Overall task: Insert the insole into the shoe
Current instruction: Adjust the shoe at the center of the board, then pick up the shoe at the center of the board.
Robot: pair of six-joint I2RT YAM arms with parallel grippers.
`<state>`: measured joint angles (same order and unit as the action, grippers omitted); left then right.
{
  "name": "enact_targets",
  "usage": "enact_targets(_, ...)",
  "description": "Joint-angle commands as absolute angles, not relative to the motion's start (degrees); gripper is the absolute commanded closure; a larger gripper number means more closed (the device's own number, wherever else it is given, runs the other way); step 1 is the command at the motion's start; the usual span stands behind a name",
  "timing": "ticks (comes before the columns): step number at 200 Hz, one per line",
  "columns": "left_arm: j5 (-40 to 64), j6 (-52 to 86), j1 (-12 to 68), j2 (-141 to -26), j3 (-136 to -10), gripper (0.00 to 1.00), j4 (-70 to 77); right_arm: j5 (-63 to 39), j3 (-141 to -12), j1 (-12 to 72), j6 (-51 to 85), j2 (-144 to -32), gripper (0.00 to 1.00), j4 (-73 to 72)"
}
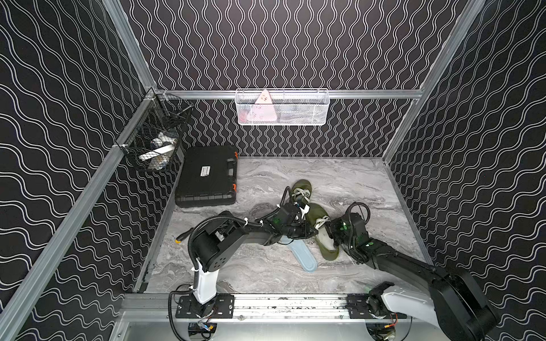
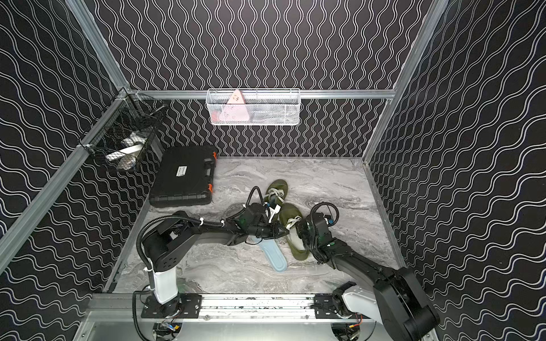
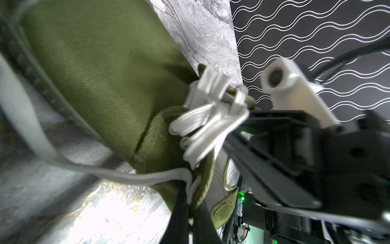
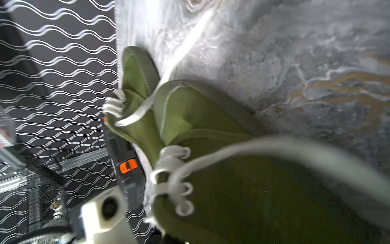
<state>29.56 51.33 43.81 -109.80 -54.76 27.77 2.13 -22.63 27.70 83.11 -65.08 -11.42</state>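
Two olive-green shoes with pale laces lie mid-table. The nearer shoe (image 1: 328,251) (image 2: 300,251) sits between both arms, and the other shoe (image 1: 302,189) lies just behind it. A light blue insole (image 1: 305,259) (image 2: 274,257) lies flat on the table left of the nearer shoe, its far end hidden under my left arm. My left gripper (image 1: 313,231) (image 3: 191,202) is shut on the edge of that shoe's (image 3: 101,74) opening. My right gripper (image 1: 331,233) is shut on the opposite side of the shoe (image 4: 253,200); its jaws are mostly hidden.
A black tool case (image 1: 206,177) with orange latches lies at the back left. A black wire basket (image 1: 153,141) hangs on the left wall and a white mesh basket (image 1: 282,107) on the back wall. A yellow-tipped tool (image 1: 181,237) lies by my left arm's base.
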Motion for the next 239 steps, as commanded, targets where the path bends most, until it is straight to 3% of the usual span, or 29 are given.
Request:
enact_targets(1, 30.57, 47.57, 43.69, -109.51, -56.10, 1.00, 23.35, 3.85, -22.94, 27.70, 83.06, -63.54, 1.00, -6.55)
enact_targets(26, 30.44, 44.53, 43.69, -109.51, -57.74, 1.00, 20.18, 2.24, -23.49, 27.68, 83.23, -64.89, 1.00, -6.61)
enact_targets(34, 30.15, 42.92, 43.68, -109.13, -58.39, 0.85, 18.31, 1.94, -23.64, 27.67, 83.16, -65.65, 1.00, -7.01)
enact_targets(43, 29.68, 40.18, 43.69, -108.24, -59.57, 0.78, 15.58, 1.82, -24.05, 27.60, 82.98, -66.13, 1.00, -6.82)
enact_targets(93, 22.15, 19.28, 43.77, -101.48, -65.05, 0.58, -3.69, 0.89, -26.28, 27.51, 82.78, -66.18, 1.00, -4.74)
enact_targets(123, 18.00, 8.49, 44.90, -98.81, -66.19, 0.53, -7.51, 0.05, -26.87, 27.49, 83.27, -66.09, 1.00, -4.87)
enact_targets(183, 17.00, -9.69, 46.06, -97.83, -63.17, 0.44, 2.54, -3.10, -26.55, 26.38, 85.07, -66.67, 1.00, -8.58)
enact_targets(239, 20.82, -13.84, 46.06, -101.32, -66.62, 0.42, 4.58, -6.02, -29.09, 24.62, 85.17, -68.50, 1.00, -9.28)
